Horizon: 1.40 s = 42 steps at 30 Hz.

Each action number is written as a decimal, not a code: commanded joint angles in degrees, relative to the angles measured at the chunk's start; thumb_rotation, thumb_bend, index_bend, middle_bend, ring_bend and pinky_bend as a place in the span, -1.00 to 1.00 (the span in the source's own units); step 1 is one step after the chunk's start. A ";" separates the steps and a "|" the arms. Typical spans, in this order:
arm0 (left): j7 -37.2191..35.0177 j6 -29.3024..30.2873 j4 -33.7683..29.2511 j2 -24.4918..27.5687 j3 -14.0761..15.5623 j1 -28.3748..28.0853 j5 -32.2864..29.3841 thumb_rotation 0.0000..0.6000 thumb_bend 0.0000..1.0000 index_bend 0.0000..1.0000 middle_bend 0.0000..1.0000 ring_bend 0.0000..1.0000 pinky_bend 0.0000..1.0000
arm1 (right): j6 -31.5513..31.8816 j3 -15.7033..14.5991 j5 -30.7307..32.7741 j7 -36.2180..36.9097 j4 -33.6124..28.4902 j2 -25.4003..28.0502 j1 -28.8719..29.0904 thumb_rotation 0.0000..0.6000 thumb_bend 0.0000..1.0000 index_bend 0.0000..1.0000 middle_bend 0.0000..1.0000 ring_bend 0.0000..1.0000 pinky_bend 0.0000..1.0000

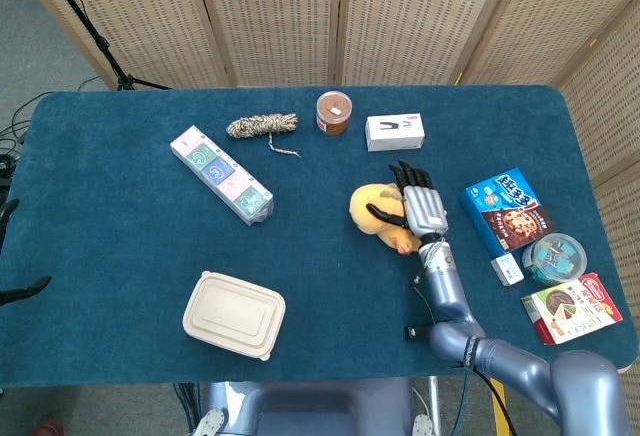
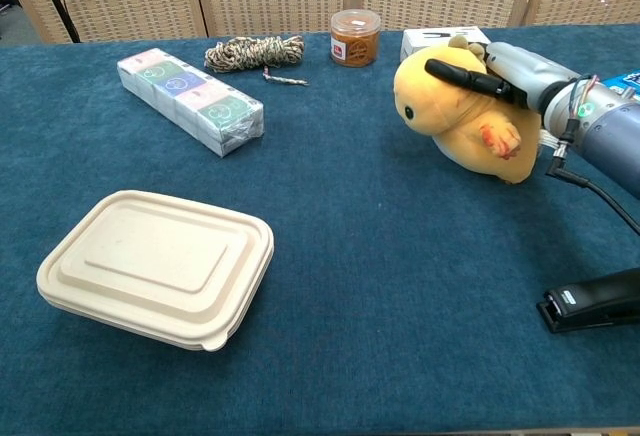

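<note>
Right robot hand (image 1: 424, 210) clamps the yellow plush duck (image 1: 378, 214); chest view shows its thumb across the duck's head and a black stapler (image 2: 590, 299) on the worktop (image 2: 400, 286).

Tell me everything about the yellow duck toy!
The yellow duck toy is a soft, plush-looking animal with a round head, a small dark eye and an orange foot. The right hand grips it from behind, a dark thumb pressed across its head. In the chest view it looks tilted, head up toward the left; whether its bottom still touches the blue table cloth is hard to tell. It sits right of the table's middle, in front of a white box.
</note>
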 commanded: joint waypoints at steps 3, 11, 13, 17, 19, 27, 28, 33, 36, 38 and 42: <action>-0.28 -0.02 -0.05 0.11 0.04 0.02 0.12 1.00 -1.00 -1.00 -1.00 -1.00 -1.00 | 1.45 -0.33 -1.58 -0.16 -3.86 1.31 -0.77 -0.98 -1.00 -1.00 -1.00 -1.00 -1.00; -1.58 0.32 0.12 0.51 0.20 0.32 0.72 1.00 -1.00 -1.00 -1.00 -1.00 -1.00 | 5.53 -0.84 -4.52 -3.70 -13.88 3.75 -1.39 -0.98 -1.00 -1.00 -1.00 -1.00 -1.00; -1.92 0.41 0.15 0.61 0.24 0.39 0.90 1.00 -1.00 -1.00 -1.00 -1.00 -1.00 | 6.78 -1.06 -5.21 -4.91 -16.21 4.37 -1.68 -0.98 -1.00 -1.00 -1.00 -1.00 -1.00; -2.44 0.78 0.16 0.75 0.40 0.59 1.47 1.00 -1.00 -1.00 -1.00 -1.00 -1.00 | 9.60 -1.78 -6.88 -7.49 -21.31 6.17 -2.66 -0.98 -1.00 -1.00 -1.00 -1.00 -1.00; -2.48 0.90 0.19 0.73 0.48 0.65 1.70 1.00 -1.00 -1.00 -1.00 -1.00 -1.00 | 10.96 -2.24 -7.72 -8.85 -23.58 7.32 -3.30 -0.97 -1.00 -1.00 -1.00 -1.00 -1.00; -2.03 1.07 0.08 0.66 0.78 0.71 2.29 1.00 -1.00 -1.00 -1.00 -1.00 -1.00 | 16.17 -5.56 -12.09 -13.54 -29.67 15.34 -7.54 -0.97 -1.00 -1.00 -1.00 -1.00 -1.00; -1.91 1.15 0.05 0.62 0.84 0.76 2.37 1.00 -1.00 -1.00 -1.00 -1.00 -1.00 | 17.34 -6.20 -13.01 -13.77 -30.12 17.02 -8.62 -0.97 -1.00 -1.00 -1.00 -1.00 -1.00; -0.74 1.24 -0.16 0.28 1.07 0.73 2.69 1.00 -1.00 -1.00 -1.00 -1.00 -1.00 | 22.62 -9.00 -16.98 -11.86 -31.10 24.41 -13.97 -0.97 -1.00 -1.00 -1.00 -1.00 -1.00; 0.71 1.16 -0.46 -0.16 1.33 0.61 2.92 1.00 -1.00 -1.00 -1.00 -1.00 -1.00 | 26.02 -10.45 -19.14 -8.71 -31.13 28.52 -17.53 -0.98 -1.00 -1.00 -1.00 -1.00 -1.00; 1.78 1.16 -0.71 -0.51 1.55 0.58 3.08 1.00 -1.00 -1.00 -1.00 -1.00 -1.00 | 28.08 -11.33 -20.20 -6.09 -30.29 30.74 -19.91 -0.98 -1.00 -1.00 -1.00 -1.00 -1.00; 3.25 1.39 -1.05 -1.07 1.88 0.76 3.12 1.00 -1.00 -1.00 -1.00 -1.00 -1.00 | 30.25 -12.44 -20.24 -1.58 -27.38 33.55 -23.75 -0.97 -1.00 -1.00 -1.00 -1.00 -1.00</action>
